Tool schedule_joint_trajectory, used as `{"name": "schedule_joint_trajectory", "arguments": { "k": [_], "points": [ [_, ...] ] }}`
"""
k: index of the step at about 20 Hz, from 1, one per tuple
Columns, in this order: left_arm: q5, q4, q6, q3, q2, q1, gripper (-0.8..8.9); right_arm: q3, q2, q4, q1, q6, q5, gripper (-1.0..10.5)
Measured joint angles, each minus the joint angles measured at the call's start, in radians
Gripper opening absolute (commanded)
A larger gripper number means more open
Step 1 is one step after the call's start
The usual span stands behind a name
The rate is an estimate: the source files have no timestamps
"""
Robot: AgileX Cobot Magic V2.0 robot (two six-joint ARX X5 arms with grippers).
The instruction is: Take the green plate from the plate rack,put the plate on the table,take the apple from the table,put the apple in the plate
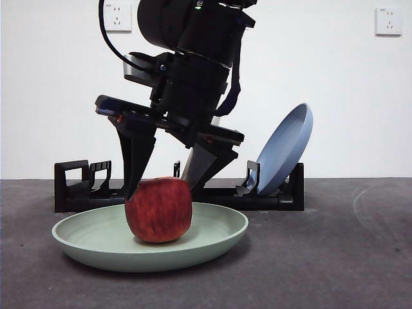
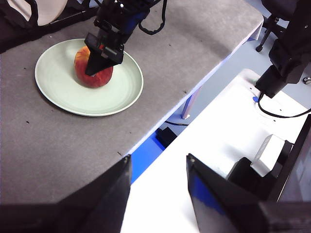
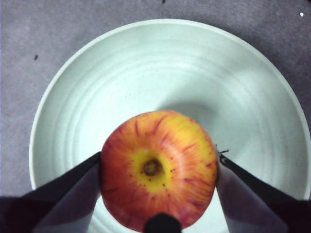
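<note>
The pale green plate (image 1: 77, 241) lies flat on the dark grey table (image 1: 347, 257), in front of the black plate rack (image 1: 80, 187). The red apple (image 1: 159, 212) stands in the middle of the plate, its yellow top showing in the right wrist view (image 3: 158, 170). My right gripper (image 1: 159, 188) comes down from above with one jaw on each side of the apple, shut on it. The left wrist view shows the same plate (image 2: 63, 92), apple (image 2: 92, 77) and right gripper (image 2: 99, 60) from afar. My left gripper (image 2: 158, 179) is open and empty, beyond the table's edge.
A blue plate (image 1: 286, 151) leans in the right end of the rack. A cream-white plate (image 2: 41, 9) shows at the rack in the left wrist view. A white surface (image 2: 218, 136) with black equipment lies beyond the table edge.
</note>
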Motion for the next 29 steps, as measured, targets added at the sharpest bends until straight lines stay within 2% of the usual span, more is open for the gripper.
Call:
{"name": "schedule_joint_trajectory", "arguments": {
  "k": [2, 12, 16, 23, 26, 29],
  "points": [
    [0.000, 0.000, 0.000, 0.000, 0.000, 0.000, 1.88, 0.001, 0.000, -0.006, 0.000, -0.002, 0.000, 5.8],
    [0.000, 0.000, 0.000, 0.000, 0.000, 0.000, 1.88, 0.002, 0.000, -0.019, 0.000, 0.000, 0.000, 5.7],
    [0.000, 0.000, 0.000, 0.000, 0.000, 0.000, 1.88, 0.032, 0.001, -0.077, 0.000, 0.000, 0.000, 5.7],
    [-0.016, 0.004, 0.000, 0.000, 0.000, 0.000, 1.88, 0.262, 0.002, -0.278, 0.000, -0.037, 0.002, 5.6],
    [-0.044, 0.021, 0.000, 0.000, 0.000, 0.000, 1.88, 0.428, 0.003, -0.458, 0.000, -0.089, 0.051, 5.6],
    [-0.065, 0.060, 0.000, 0.000, 0.000, 0.000, 1.88, 0.608, 0.002, -0.640, 0.000, -0.142, 0.142, 5.6]
  ]
}}
